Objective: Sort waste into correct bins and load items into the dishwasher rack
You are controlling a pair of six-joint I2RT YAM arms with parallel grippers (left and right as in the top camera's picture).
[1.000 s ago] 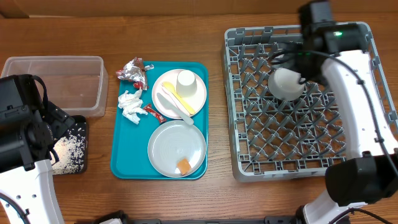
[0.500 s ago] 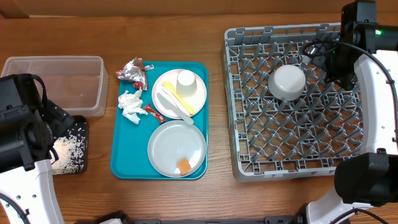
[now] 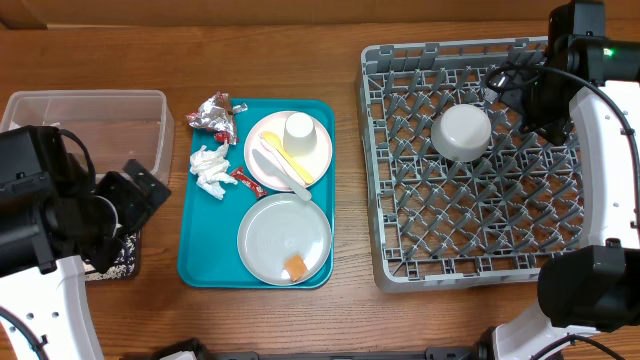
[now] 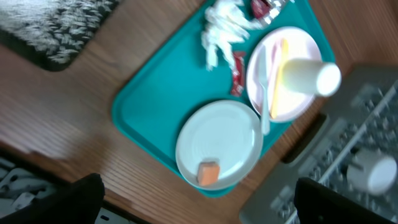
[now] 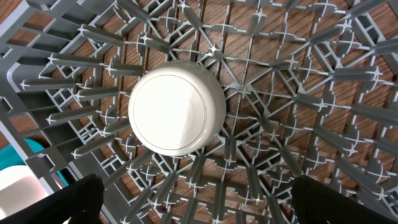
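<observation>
Both end effectors are gaping wide and gripping nothing. The right end effector [image 3: 535, 95] is hanging over the dishwasher rack [image 3: 400, 268], and the left end effector [image 3: 135, 190] is hovering just beside the left edge of the teal tray [image 3: 200, 245].

The small white bowl [image 3: 461, 133] is sitting upside down on the rack pegs, so that load seems done, and fetching the next piece looks like the step in hand. For the right arm, that is probably calling for a straight lift off the pegs before it is swinging across the tabletop [image 3: 300, 320] toward the white cup [image 3: 299, 130], so neither finger is clipping the bowl. For the left arm, the crumpled napkin [image 3: 209, 168] is lying nearest. A pinch from above on its bulk seems best, keeping clear of the red packet [image 3: 241, 179] just beside it.

Seen from the right wrist, the bowl is lying ahead of the fingers and a little left of centre, touching neither. From the left wrist, the napkin is lying well ahead of the open fingers, and the orange cube [image 4: 208, 172] on the grey plate [image 4: 224, 134] is closer to them
</observation>
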